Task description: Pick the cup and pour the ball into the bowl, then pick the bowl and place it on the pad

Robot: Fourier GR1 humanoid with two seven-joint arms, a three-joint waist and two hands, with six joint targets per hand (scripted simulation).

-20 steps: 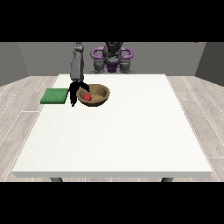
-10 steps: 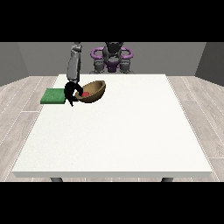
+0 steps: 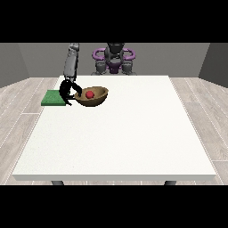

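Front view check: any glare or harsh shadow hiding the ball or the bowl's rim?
Front view: even, soft lighting, no glare on the white table; the red ball shows clearly inside the bowl; the black hand covers the bowl's rim at the view's left.

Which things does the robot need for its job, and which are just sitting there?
For the job:
bowl
red ball inside the bowl
green pad
robot hand at the view's left, holding the bowl's rim

Just there:
white table

No cup shows.
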